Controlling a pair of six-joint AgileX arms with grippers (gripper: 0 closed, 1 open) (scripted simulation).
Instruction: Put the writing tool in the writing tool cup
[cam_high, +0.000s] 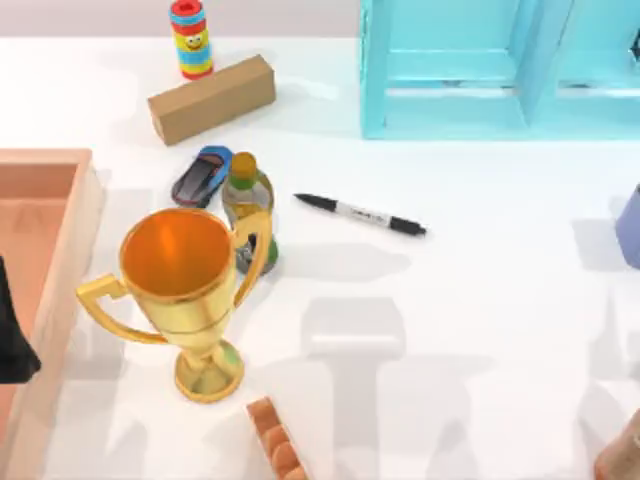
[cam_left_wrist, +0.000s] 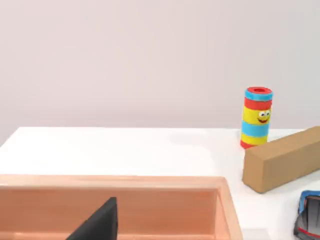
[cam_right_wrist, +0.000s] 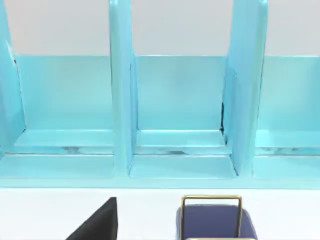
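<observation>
Pre-grasp stage: slim black marker pen (cam_high: 361, 215) lies flat, untouched. Periwinkle-blue cup (cam_high: 630, 226) stands well right of it. Next: reach, pinch pen. Gripper finger state: cannot tell.

R wrist | turquoise divider rack (cam_right_wrist: 180, 100) w/ upright partitions | blue gold-rimmed object (cam_right_wrist: 215, 220) just in front

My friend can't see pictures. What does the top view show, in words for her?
A slim black marker pen with a white label lies flat mid-table, right of a small yellow bottle, a blue toy car and a big shiny gold trophy cup. The periwinkle-blue cup peeks in at the right edge.
</observation>
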